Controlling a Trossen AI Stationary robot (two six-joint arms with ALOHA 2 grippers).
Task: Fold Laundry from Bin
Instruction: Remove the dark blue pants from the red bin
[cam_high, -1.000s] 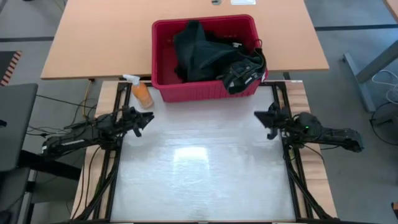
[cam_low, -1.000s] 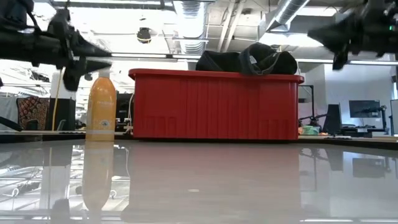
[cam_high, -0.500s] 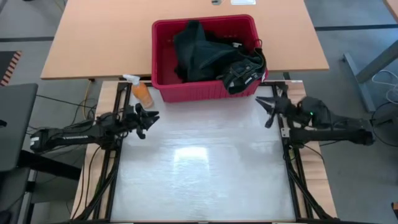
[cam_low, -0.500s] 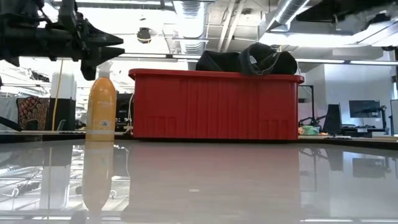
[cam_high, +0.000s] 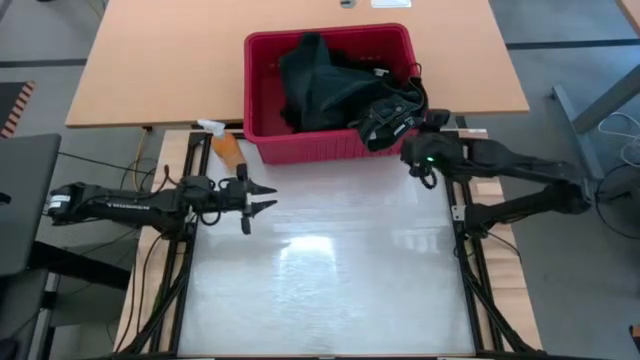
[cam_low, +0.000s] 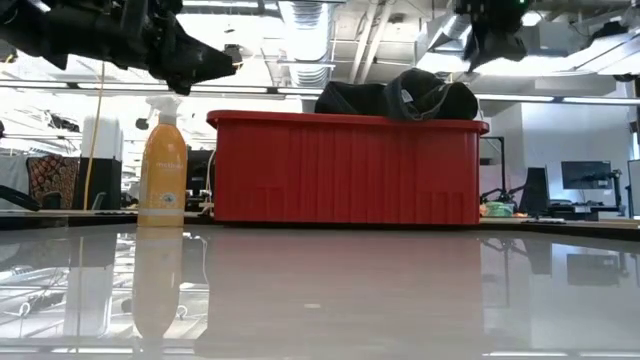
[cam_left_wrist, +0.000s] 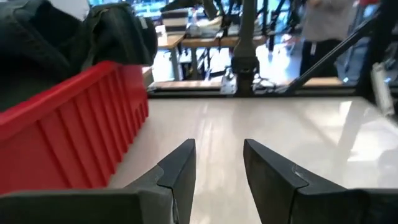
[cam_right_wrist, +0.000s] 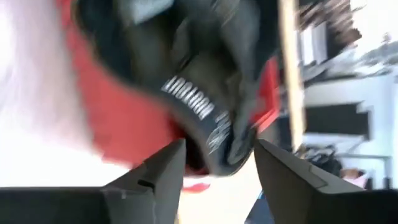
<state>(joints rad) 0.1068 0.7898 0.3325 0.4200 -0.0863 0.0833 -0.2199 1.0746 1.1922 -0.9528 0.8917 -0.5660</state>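
Table (cam_high: 330, 280): glossy white work surface; tan desk (cam_high: 160, 60) behind; open lab room beyond.
Bin (cam_high: 330, 145): red, on the desk's front edge, holding the laundry (cam_high: 330, 85) (dark heap, one garment draped over the rim).
Spray bottle (cam_high: 228, 148): orange, partly hidden.
Left gripper (cam_high: 262, 199): fingers parted, empty, above table.
Right gripper (cam_high: 408, 148): fingers spread, empty, at the draped garment.

The right gripper (cam_high: 408, 153) has swung from the frame's right side up to the bin's (cam_high: 300, 148) lower-right corner, fingers now spread beside the laundry (cam_high: 385, 115) draped there. The left gripper (cam_high: 262, 197) has slid rightward toward the frame's centre.
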